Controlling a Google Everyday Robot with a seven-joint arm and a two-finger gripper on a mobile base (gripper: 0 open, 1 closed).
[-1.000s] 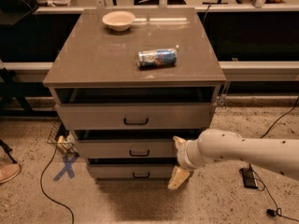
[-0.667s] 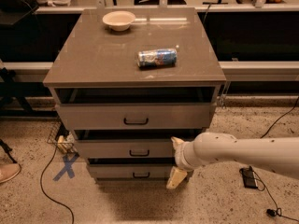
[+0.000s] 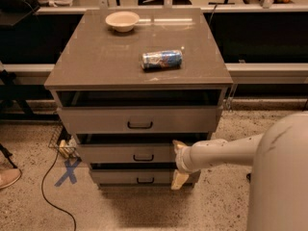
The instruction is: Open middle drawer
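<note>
Speckled stone floor in the foreground, with a blue tape cross low and far to the gripper's left. From the right edge the robot's pale grey arm reaches in to the grey-taupe three-drawer cabinet.

The cream two-finger gripper sits against the right part of the cabinet front. Its fingers are spread one above the other with nothing clamped between them.

Just left of the gripper, at its height, is the middle drawer, a flat taupe front. Its small black bar handle is near the gripper but apart from it. The narrower bottom drawer lies below and left of the gripper, and the taller top drawer above and left.

Only a thin dark band shows over the middle front and no interior is exposed, so the drawer is judged shut or barely ajar. Reaching the handle, gripping it and the whole pull are left to do.

Beyond and above the gripper, a blue-and-white can lies on its side on the cabinet top. A shallow cream bowl stands farther back.
</note>
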